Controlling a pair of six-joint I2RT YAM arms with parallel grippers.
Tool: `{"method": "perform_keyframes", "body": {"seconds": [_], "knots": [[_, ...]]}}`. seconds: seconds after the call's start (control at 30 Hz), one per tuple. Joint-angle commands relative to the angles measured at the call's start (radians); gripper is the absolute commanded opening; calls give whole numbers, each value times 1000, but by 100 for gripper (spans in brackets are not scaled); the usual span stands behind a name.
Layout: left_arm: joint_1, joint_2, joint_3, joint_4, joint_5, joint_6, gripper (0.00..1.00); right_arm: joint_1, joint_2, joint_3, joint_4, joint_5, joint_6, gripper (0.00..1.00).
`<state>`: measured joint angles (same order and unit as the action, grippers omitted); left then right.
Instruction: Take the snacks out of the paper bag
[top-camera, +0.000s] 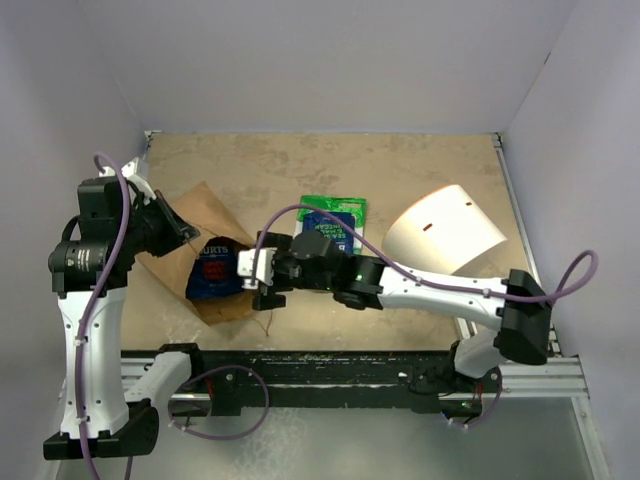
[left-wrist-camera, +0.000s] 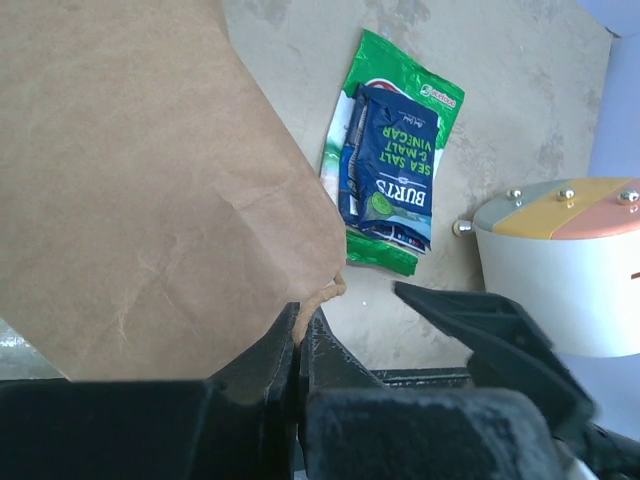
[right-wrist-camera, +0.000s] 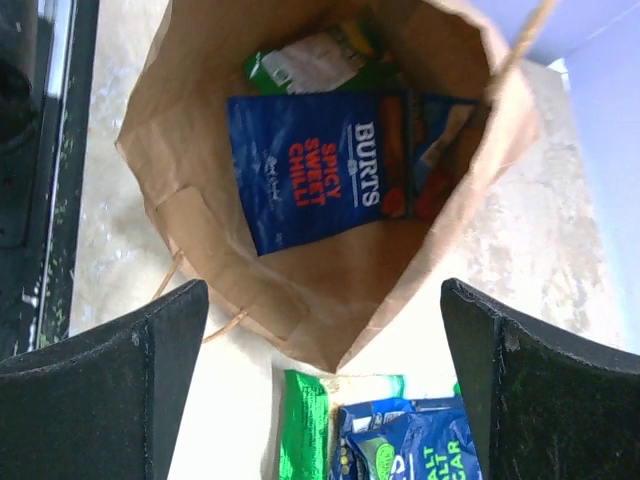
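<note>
The brown paper bag (top-camera: 205, 225) lies on the table with its mouth facing right; it also shows in the left wrist view (left-wrist-camera: 150, 180). My left gripper (top-camera: 182, 228) is shut on the bag's twisted paper handle (left-wrist-camera: 330, 295), holding it up. My right gripper (top-camera: 255, 277) is open and empty just in front of the bag's mouth (right-wrist-camera: 322, 300). Inside the bag (right-wrist-camera: 200, 130) lie a dark blue packet (right-wrist-camera: 310, 175), a green packet (right-wrist-camera: 320, 55) and a red-orange one (right-wrist-camera: 440, 150). A green packet (top-camera: 340, 205) and a blue packet (top-camera: 330, 228) lie on the table to the right of the bag.
A white cylindrical container (top-camera: 445, 232) lies on its side at the right; it also shows in the left wrist view (left-wrist-camera: 570, 280). The two packets outside the bag lie just behind my right arm. White walls enclose the table on three sides.
</note>
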<state>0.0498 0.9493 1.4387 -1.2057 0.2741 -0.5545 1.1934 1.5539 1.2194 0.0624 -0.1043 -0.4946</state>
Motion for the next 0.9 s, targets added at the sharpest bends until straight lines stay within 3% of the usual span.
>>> {"method": "perform_keyframes", "body": {"seconds": [0.0,0.1,0.33,0.63,0.87], "knots": [[-1,-10,46,11,-47,29,0,5,-79,-72,189,115,115,100],[-2,-7,46,6,-66,36,0,3,-34,-43,66,13,108,99],[-2,-5,54,11,-69,43,0,7,7,-126,311,-24,183,100],[-2,28,55,27,-43,63,0,45,144,-102,398,-60,86,100],[-2,59,95,14,-29,81,0,93,218,-97,493,15,-69,83]]}}
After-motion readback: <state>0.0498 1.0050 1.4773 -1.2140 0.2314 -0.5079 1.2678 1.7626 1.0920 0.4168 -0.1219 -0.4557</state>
